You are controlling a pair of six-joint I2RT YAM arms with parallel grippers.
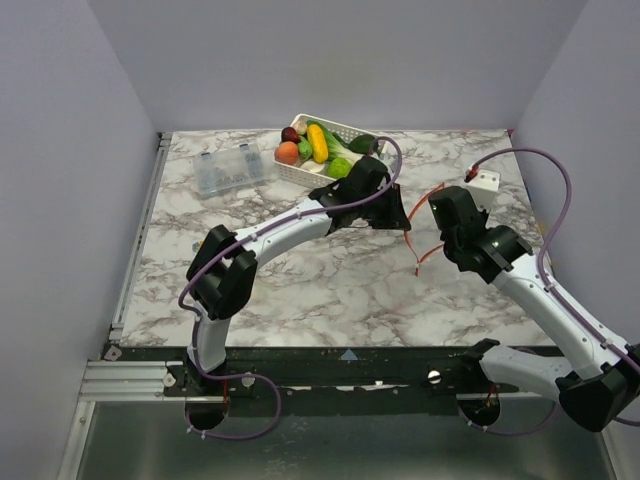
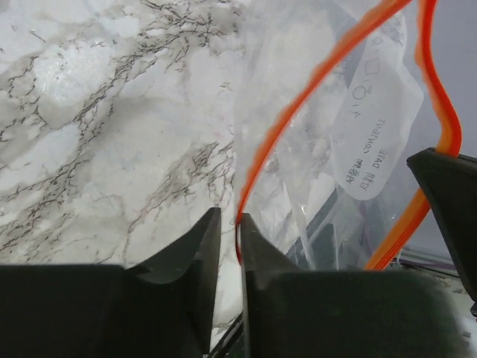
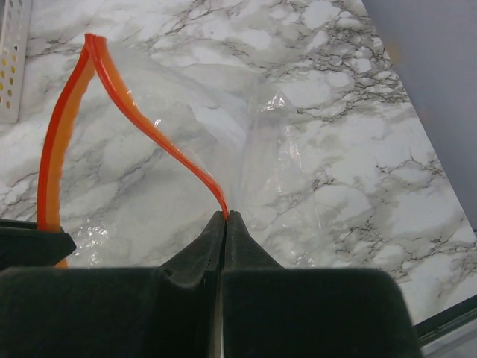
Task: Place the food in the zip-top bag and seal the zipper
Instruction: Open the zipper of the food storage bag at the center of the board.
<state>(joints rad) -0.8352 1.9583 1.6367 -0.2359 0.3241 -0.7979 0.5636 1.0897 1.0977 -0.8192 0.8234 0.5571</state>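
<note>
The zip-top bag hangs between my two grippers at the middle right of the table. My right gripper is shut on the zipper of one lip, with the clear bag spread beyond it. My left gripper is open by a narrow gap. The other lip's zipper runs down between its jaws, against the right finger. The bag shows no food in it. The food lies in the white slotted basket at the back: yellow, orange, green and dark purple pieces.
A clear compartment box sits at the back left. A small white block at the back right is part of the right gripper. The left arm stretches across the table's middle. The basket's corner shows in the right wrist view.
</note>
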